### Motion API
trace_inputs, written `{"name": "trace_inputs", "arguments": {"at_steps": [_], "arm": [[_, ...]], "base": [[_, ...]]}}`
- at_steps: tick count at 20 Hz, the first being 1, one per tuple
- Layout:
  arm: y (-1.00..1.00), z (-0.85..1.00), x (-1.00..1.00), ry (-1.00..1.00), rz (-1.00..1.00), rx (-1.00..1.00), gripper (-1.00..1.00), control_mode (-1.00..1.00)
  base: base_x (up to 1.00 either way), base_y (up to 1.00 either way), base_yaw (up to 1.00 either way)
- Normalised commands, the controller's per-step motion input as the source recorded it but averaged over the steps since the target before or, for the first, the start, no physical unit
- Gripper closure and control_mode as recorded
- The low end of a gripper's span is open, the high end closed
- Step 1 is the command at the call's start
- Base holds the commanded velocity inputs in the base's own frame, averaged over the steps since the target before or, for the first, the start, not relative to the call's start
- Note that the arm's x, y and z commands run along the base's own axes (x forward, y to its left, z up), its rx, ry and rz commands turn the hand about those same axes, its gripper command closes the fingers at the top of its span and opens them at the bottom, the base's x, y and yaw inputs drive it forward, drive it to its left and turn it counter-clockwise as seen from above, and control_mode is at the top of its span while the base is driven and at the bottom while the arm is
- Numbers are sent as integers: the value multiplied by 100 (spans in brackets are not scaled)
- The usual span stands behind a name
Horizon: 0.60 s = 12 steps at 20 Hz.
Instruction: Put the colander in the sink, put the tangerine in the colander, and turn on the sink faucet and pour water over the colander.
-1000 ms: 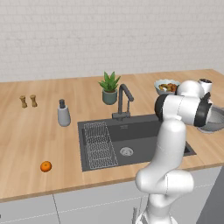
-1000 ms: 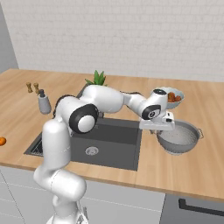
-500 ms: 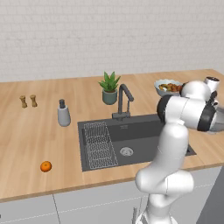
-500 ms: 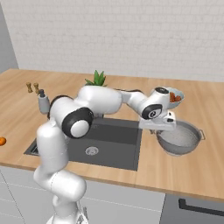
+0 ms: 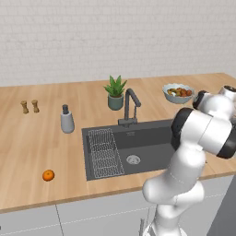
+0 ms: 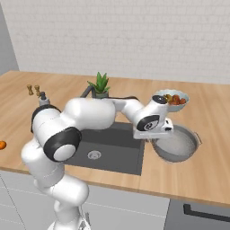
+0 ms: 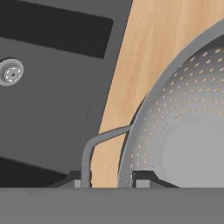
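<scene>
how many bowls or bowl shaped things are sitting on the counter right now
2: the fruit bowl on the counter behind the sink's right end, and the colander on the counter in front of it.

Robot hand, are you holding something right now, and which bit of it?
Yes, the colander. The tool is shut on the rim by its loop handle, on the side facing the sink.

Count of things on the kitchen counter

One colander [image 6: 176, 144], one sink [image 5: 133, 150] holding one wire rack [image 5: 105, 153] and one drain [image 5: 133, 159], one sink faucet [image 5: 130, 107], one tangerine [image 5: 48, 175], one fruit bowl [image 5: 178, 92], one potted plant [image 5: 115, 92], one soap dispenser [image 5: 67, 119], two small shakers [image 5: 29, 107] standing side by side, and one robot arm [image 6: 81, 121]
</scene>
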Motion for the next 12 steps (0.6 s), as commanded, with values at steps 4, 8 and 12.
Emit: {"name": "trace_inputs", "arguments": {"at_steps": [4, 8, 12], "arm": [[51, 11, -13, -16, 29, 0, 100, -100], [65, 2, -2, -5, 33, 0, 100, -100], [83, 0, 0, -1, 28, 0, 100, -100]], "base": [[0, 0, 0], [0, 0, 0], [0, 0, 0]]}}
